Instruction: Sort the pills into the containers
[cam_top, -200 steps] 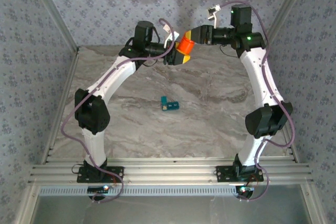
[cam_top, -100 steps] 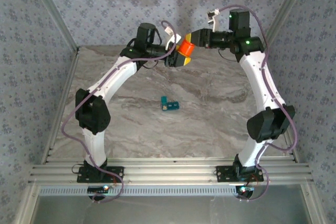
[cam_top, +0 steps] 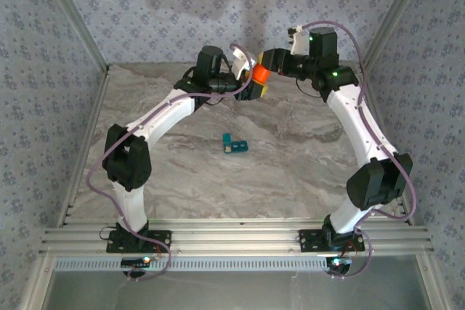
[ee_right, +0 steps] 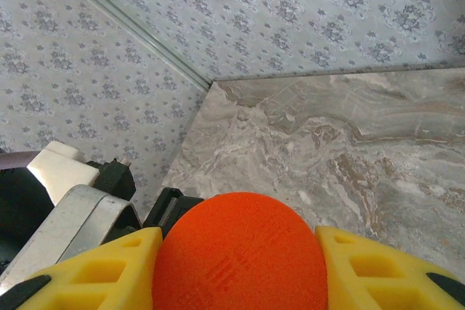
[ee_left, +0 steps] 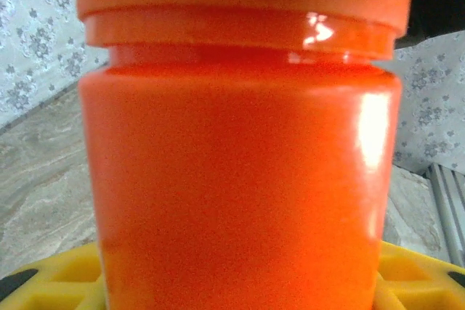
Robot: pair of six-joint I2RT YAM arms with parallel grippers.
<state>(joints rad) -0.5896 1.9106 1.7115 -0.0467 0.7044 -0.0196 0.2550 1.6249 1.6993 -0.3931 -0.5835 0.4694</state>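
The right gripper [ee_right: 240, 274] pinches the round cap [ee_right: 240, 241] of an orange bottle [ee_left: 232, 165]. In its wrist view, its yellow fingers [ee_right: 102, 270] sit tight against the cap on both sides, and the cap's flat top faces the camera. The left gripper [ee_left: 232, 292] is closed around the bottle's body lower down. Its yellow pads show at either side of the orange wall at the bottom of that wrist view. There the cap rests on the bottle's neck, with a narrow collar between it and the shoulder.

From above, the two grippers meet nose to nose, lifted above the far part of the marble-patterned table [cam_top: 305, 172]. The bottle stands tilted between them, cap end higher, the left arm reaching in from the left and the right arm from the right. A patterned wall [cam_top: 145, 12] stands behind them.

The teal pill box [cam_top: 234, 144] lies flat on the table near its middle, well apart from both grippers and nearer the arm bases than the grippers are. It is too small in the overhead view to tell whether its lids are up or down.
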